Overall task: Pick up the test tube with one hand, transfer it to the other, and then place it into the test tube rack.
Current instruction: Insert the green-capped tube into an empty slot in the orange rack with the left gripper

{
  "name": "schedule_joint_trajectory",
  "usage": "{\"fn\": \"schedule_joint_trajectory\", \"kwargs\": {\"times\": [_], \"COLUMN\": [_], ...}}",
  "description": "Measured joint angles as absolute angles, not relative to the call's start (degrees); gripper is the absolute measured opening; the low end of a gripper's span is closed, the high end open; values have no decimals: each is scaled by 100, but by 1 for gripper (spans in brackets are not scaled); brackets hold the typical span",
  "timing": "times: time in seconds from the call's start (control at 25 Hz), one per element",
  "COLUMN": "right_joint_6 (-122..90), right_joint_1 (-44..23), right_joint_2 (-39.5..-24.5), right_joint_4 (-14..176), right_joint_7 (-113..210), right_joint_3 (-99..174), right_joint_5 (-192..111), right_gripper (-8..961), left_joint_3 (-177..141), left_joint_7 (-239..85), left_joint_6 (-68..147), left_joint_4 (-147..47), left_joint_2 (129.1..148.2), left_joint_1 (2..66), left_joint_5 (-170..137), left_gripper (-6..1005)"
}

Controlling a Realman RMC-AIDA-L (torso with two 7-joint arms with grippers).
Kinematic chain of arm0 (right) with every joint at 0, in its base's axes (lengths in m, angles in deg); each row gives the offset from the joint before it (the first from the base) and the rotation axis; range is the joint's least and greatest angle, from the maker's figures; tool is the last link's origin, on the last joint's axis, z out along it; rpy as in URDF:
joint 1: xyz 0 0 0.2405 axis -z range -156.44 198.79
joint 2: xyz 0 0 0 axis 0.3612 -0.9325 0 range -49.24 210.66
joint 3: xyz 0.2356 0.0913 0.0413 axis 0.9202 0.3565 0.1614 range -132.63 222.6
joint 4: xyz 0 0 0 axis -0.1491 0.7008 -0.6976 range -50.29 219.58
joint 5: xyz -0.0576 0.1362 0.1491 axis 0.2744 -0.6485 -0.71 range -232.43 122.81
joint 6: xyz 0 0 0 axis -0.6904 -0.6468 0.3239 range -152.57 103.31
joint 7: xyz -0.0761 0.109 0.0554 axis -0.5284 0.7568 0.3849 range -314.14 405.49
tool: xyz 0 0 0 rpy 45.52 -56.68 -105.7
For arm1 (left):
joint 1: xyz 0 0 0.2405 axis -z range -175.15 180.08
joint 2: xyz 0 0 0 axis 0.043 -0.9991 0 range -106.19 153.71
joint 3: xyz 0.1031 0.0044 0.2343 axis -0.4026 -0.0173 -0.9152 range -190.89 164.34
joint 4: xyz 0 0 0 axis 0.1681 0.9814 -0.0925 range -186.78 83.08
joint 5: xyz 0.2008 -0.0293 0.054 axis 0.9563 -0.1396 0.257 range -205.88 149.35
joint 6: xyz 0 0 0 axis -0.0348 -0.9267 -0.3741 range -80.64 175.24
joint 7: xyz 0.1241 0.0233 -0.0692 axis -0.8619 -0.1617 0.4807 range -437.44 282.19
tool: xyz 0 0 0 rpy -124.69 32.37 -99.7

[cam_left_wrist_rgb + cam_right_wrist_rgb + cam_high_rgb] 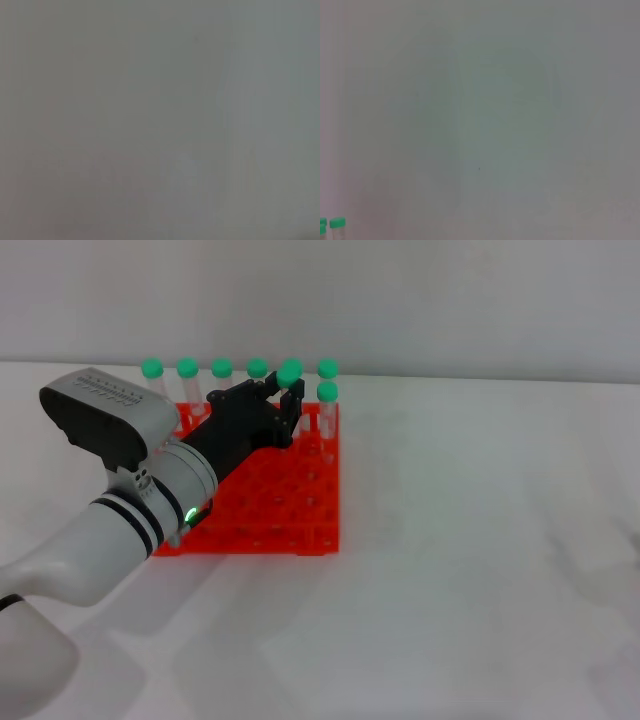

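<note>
- head view: the test tube [290, 373] with its green cap sits between the black fingers of the left gripper [291, 390], over the second row from the back of the test tube rack [300, 510], roughly upright as far as can be seen; only the cap and a little of the clear body show.
- the left gripper's fingers are drawn in close around the tube just below its cap, so the claw is nearly closed and has hold of it.
- whether the tube's tip is already inside a hole cannot be told, since the gripper body hides that part.
- the left arm [120, 530], white-grey with a small green light near the wrist, reaches from the near left corner diagonally over the rack.
- other green-capped tubes stand in the rack's far row: four caps to the left of the held one [187, 367], one right behind it and one to its right [327, 367], with one more a row nearer at the right edge [327, 391].
- the rack is bright red-orange and rests on a white table [480, 540].
- right wrist view shows mostly blank pale surface, with three green caps [337, 223] at one corner; the right gripper itself is not seen anywhere.
- left wrist view is a featureless grey blur.
</note>
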State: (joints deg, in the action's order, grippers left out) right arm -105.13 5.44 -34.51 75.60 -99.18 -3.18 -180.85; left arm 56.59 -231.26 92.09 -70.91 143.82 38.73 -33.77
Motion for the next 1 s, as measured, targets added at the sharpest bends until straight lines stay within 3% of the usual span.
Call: {"fn": "schedule_joint_trajectory", "kwargs": {"times": [0.92, 1.0], "right_joint_6": [-10588, -10591], "right_joint_1": [544, 546], "right_joint_2": [-3451, -3451], "right_joint_4": [7638, 7638], "right_joint_7": [-9921, -9921], "right_joint_3": [-326, -326], "right_joint_5": [-18085, -18085], "right_gripper": [877, 877], "left_joint_3": [5660, 5660], "left_joint_7": [-23080, -23081], "left_joint_6": [8608, 8606], "left_joint_4": [-7086, -7097], "left_joint_2": [14382, 14382], "left_joint_1": [3922, 3916], "left_joint_5": [-3667, -3668], "left_gripper": [280, 351]}}
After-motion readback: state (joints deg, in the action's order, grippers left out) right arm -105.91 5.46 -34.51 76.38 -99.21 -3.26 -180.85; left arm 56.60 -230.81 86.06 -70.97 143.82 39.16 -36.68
